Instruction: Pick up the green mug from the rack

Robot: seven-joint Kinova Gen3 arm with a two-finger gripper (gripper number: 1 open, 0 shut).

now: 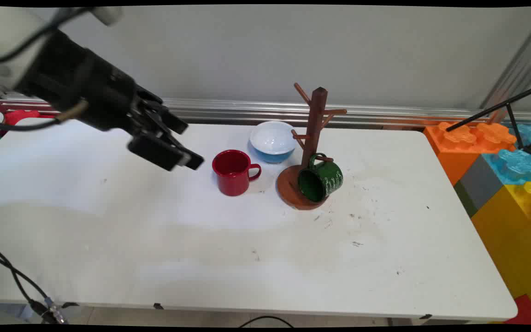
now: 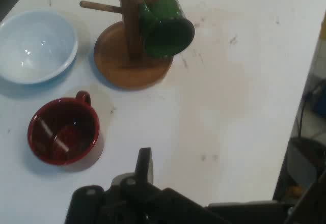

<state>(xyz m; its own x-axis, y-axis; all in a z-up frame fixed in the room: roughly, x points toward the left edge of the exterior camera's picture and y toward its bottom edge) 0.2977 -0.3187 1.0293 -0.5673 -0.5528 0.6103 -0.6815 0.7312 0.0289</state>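
My black gripper [image 1: 191,145] hangs open and empty above the table [image 1: 109,230], just left of a red mug [image 1: 233,173]. The mug stands upright with its handle to the right. In the hand view the red mug [image 2: 63,131] lies left of the gripper [image 2: 229,173], and nothing is between the fingers. Right of the mug stands a brown wooden mug tree [image 1: 315,124] on a round base. A green mug [image 1: 321,180] hangs tilted from a low peg. A white-and-blue bowl [image 1: 272,140] sits behind, between mug and tree. The hand view also shows the bowl [image 2: 35,46], tree [image 2: 130,20] and green mug [image 2: 165,25].
Large orange, blue and yellow toy blocks [image 1: 500,161] stand off the table's right end, with black tripod legs [image 1: 496,108] above them. Red and white items [image 1: 19,116] lie at the far left. Black cables [image 1: 16,276] hang at the front left corner.
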